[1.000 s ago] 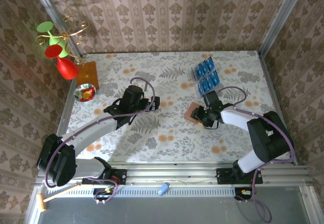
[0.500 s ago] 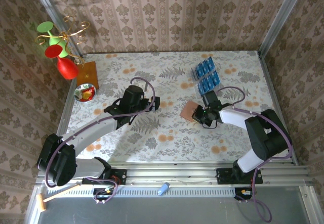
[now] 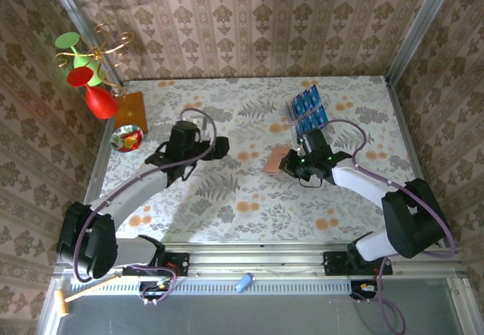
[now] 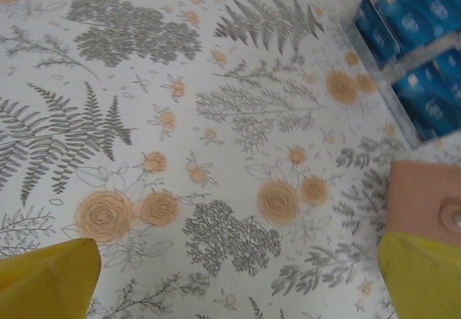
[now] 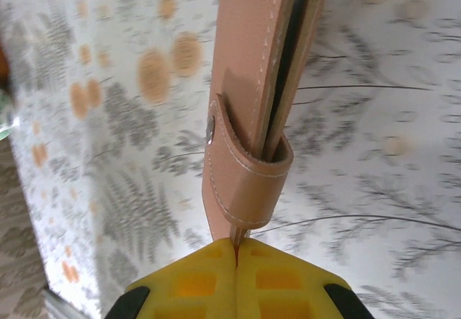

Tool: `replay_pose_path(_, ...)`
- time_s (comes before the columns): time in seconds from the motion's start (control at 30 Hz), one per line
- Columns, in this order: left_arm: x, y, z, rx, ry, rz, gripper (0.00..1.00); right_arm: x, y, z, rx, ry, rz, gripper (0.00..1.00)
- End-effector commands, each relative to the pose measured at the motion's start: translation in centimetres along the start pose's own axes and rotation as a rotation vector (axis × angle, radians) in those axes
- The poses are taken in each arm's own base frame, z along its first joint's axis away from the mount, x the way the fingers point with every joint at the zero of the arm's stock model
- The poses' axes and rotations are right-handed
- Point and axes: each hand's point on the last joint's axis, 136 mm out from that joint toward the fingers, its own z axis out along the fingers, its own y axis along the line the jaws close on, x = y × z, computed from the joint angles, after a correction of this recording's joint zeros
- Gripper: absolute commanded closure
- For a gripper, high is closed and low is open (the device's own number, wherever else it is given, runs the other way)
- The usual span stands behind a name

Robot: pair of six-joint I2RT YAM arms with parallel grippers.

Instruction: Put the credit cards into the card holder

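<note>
The card holder (image 3: 273, 161), a salmon-brown leather wallet, hangs just above the table's middle right. My right gripper (image 3: 290, 164) is shut on its edge. In the right wrist view the card holder (image 5: 259, 81) stands edge-on, folded, its strap looped round it, and the yellow fingers of my right gripper (image 5: 236, 250) pinch its lower edge. The blue credit cards (image 3: 307, 110) stand in a clear rack behind it. My left gripper (image 3: 218, 147) is open over bare cloth, left of the holder. From the left wrist I see the card holder (image 4: 425, 196) and credit cards (image 4: 425, 52) at right.
A clear plastic rack (image 3: 295, 132) holds the cards at the back right. At the left edge stand a wooden board (image 3: 130, 112), a small bowl (image 3: 126, 138) and a gold stand with red and green glasses (image 3: 85, 69). Papered walls close in three sides.
My right gripper has shut on the card holder and lifted it off the table. The left arm has drawn back to the left, still open.
</note>
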Motion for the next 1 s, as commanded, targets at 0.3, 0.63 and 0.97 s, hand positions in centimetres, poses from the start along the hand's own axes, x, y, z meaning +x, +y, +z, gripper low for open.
replay_pose_path(0.3, -2.0, -3.3, 0.8, 0.421, 0.103, -0.323, 0.0, 0.4, 11.2, -2.3, -0.335, 0.029, -0.206, 1.0)
replay_pose_path(0.63, -3.6, -4.9, 3.0, 0.57, 0.106, -0.43, 0.13, 0.9, 15.8, -2.1, -0.433, 0.059, -0.235, 1.0)
replay_pose_path(0.97, -4.0, -5.2, 3.6, 0.623, 0.087, -0.484, 0.23, 1.7, 17.1, -0.5, -0.453, 0.089, -0.234, 1.0)
